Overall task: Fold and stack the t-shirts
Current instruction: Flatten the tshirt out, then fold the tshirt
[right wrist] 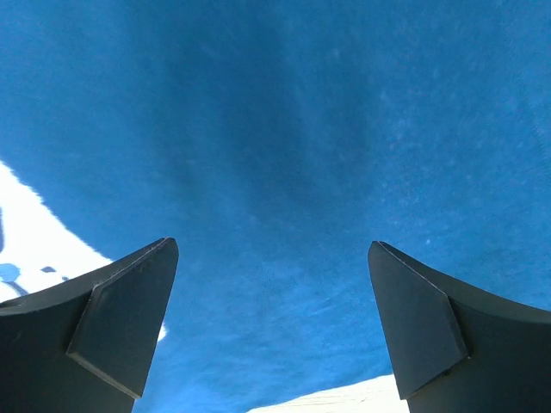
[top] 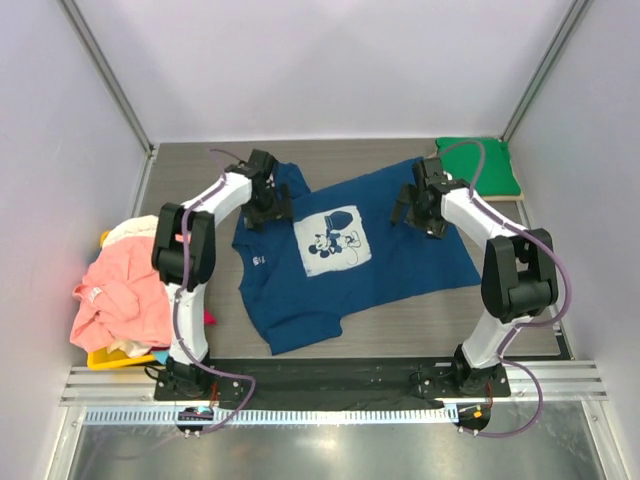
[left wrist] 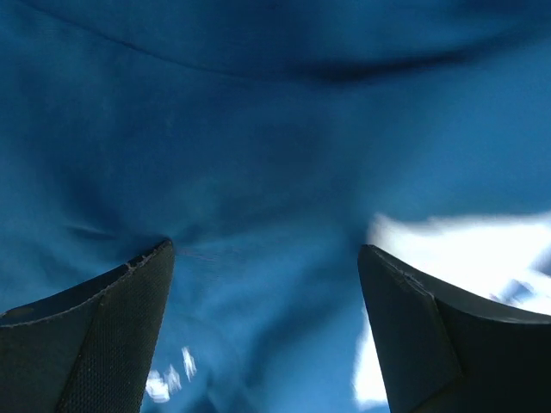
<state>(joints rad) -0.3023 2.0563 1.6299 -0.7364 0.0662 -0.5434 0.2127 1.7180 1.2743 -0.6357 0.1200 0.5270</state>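
Navy shirt (top: 300, 295) lies spread on the table (top: 420, 320), white print (top: 335, 240) facing up. Left claw (top: 268, 212) sits just left of that print and right claw (top: 412, 212) just right of it, both released, fingers wide apart over the cloth. Green shirt (top: 480, 165) is past the print's far right.

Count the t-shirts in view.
4: navy blue printed tee spread centre; folded green tee far right; crumpled salmon pink tee and cream-white tee piled left. More may hide underneath.
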